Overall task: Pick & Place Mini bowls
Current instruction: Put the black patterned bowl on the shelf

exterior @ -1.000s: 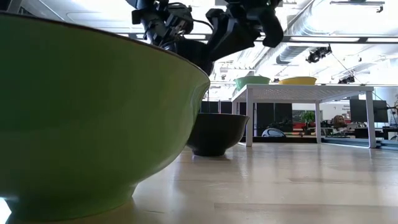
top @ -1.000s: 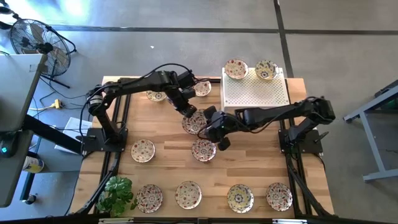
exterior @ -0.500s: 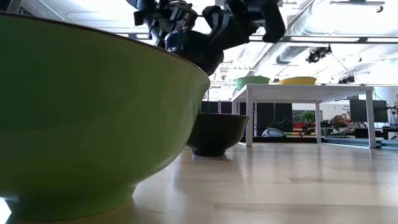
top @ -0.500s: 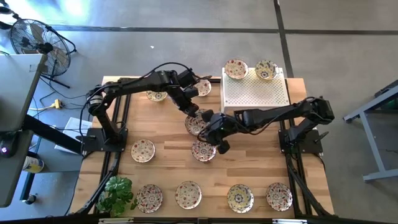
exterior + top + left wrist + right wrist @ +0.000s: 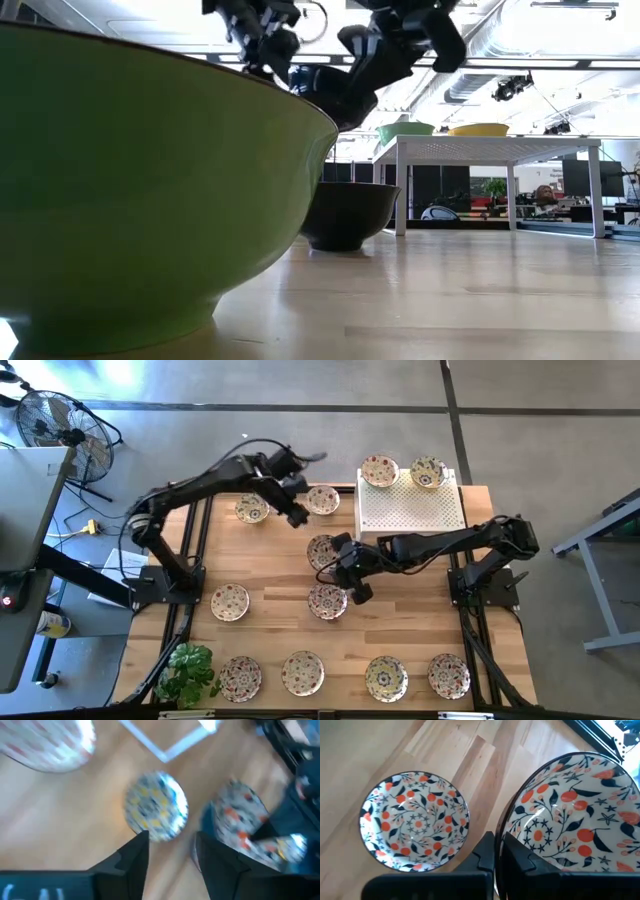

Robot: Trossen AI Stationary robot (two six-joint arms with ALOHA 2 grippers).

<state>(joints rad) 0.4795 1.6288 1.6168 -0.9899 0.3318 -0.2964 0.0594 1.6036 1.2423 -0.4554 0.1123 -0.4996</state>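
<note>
The right end effector (image 5: 340, 557) pinches the rim of a mini bowl (image 5: 322, 550) near the middle of the wooden counter (image 5: 410, 610), its fingers (image 5: 512, 855) closed on the bowl's edge, with a second bowl (image 5: 327, 601) lying just beside it. The left end effector (image 5: 297, 517) hangs with fingers parted and nothing between them, beside a bowl (image 5: 322, 500) near the counter's far edge. Two more bowls (image 5: 380, 470) sit on the far side of the white perforated stand (image 5: 412, 508), four (image 5: 302, 672) line the near edge, and others lie scattered on the left.
</note>
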